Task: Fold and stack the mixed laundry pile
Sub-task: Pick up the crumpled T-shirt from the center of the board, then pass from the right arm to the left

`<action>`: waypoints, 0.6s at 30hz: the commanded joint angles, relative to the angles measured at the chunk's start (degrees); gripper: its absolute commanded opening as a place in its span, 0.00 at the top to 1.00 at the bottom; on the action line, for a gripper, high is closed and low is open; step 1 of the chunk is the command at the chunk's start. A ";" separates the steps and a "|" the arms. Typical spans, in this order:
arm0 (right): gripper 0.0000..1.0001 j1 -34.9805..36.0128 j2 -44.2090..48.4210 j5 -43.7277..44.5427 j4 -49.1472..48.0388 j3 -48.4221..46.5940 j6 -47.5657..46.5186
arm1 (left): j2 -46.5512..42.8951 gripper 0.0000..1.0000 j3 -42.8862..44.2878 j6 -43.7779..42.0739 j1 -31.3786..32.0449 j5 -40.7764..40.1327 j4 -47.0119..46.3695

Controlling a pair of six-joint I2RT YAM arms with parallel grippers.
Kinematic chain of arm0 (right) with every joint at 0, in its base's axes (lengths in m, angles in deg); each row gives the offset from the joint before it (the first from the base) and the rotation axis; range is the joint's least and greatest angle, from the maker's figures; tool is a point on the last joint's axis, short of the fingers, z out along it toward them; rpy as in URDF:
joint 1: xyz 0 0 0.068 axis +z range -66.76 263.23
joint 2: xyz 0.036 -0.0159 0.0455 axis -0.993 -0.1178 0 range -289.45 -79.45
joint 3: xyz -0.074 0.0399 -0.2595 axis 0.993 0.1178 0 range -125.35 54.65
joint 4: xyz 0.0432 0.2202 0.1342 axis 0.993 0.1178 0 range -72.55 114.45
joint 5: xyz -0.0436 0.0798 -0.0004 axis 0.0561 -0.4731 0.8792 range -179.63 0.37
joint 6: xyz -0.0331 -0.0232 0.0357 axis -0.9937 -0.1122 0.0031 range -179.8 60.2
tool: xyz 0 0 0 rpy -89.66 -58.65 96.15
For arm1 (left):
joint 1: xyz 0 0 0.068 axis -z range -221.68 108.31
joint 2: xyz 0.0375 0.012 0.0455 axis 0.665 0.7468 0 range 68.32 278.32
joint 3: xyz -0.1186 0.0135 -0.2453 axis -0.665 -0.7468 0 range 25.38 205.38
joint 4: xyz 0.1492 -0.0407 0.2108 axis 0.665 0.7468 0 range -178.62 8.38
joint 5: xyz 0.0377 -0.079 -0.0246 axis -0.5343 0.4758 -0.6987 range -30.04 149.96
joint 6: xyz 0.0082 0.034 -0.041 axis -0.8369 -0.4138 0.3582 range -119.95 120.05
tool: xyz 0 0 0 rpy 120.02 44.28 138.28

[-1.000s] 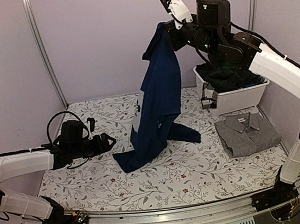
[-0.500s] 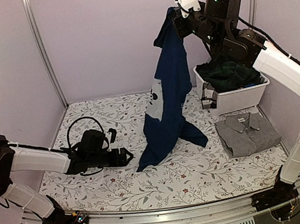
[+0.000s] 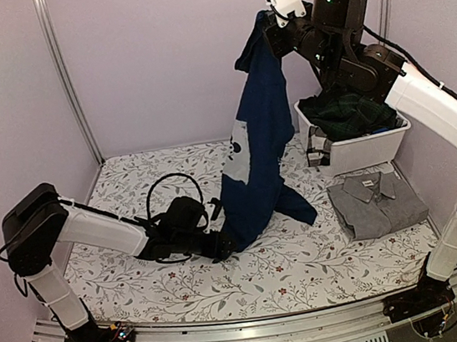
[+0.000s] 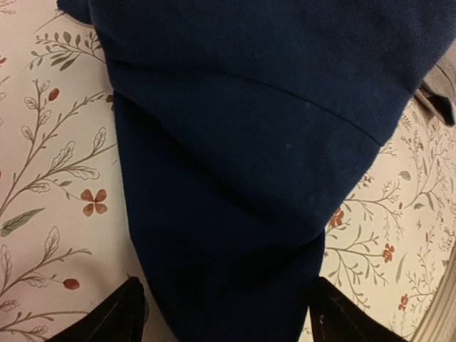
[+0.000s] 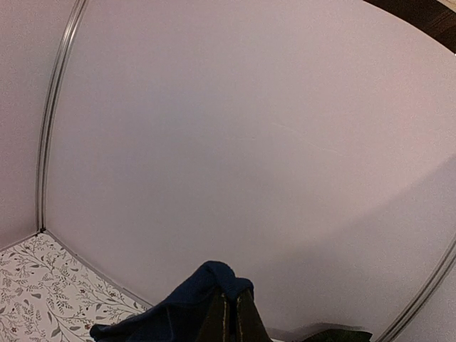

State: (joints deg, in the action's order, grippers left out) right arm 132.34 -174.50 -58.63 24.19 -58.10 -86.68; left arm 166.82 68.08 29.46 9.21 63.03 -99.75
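A navy blue garment hangs full length from my right gripper, which is raised high at the back and shut on its top edge. The right gripper has its fingers pressed together on the cloth. The garment's lower end rests on the floral table cloth. My left gripper lies low at that lower end and is open. In the left wrist view its two fingertips stand on either side of the navy cloth. A folded grey shirt lies at the right.
A white plastic bin stands at the back right with a dark green plaid garment heaped in it. The folded grey shirt lies just in front of the bin. Metal frame posts and walls close in the back and sides.
My left arm has moved a short way right to the garment's lower end. The right gripper has lifted the navy garment a little higher.
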 commanded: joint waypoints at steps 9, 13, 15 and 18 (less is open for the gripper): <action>1.00 -0.14 1.73 0.63 -2.58 -1.03 -1.01 | -14.72 1.00 -1.75 1.28 -5.17 -11.14 6.27; 1.00 -0.12 0.95 -5.13 0.49 -0.68 3.75 | -33.30 1.00 0.64 -2.76 -8.92 -16.83 12.67; 1.00 -0.09 0.39 -9.16 1.81 -0.79 7.44 | -39.68 1.00 3.90 -5.86 -10.84 -16.96 16.96; 1.00 -0.11 0.04 -16.62 3.40 -0.06 13.41 | -45.55 1.00 10.46 -10.01 -11.22 -16.23 21.78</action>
State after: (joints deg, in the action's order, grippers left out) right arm 132.34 -174.50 -65.14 26.11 -58.10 -81.93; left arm 126.80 72.49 25.92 -1.15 48.69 -85.79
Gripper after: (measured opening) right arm 0.007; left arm 0.008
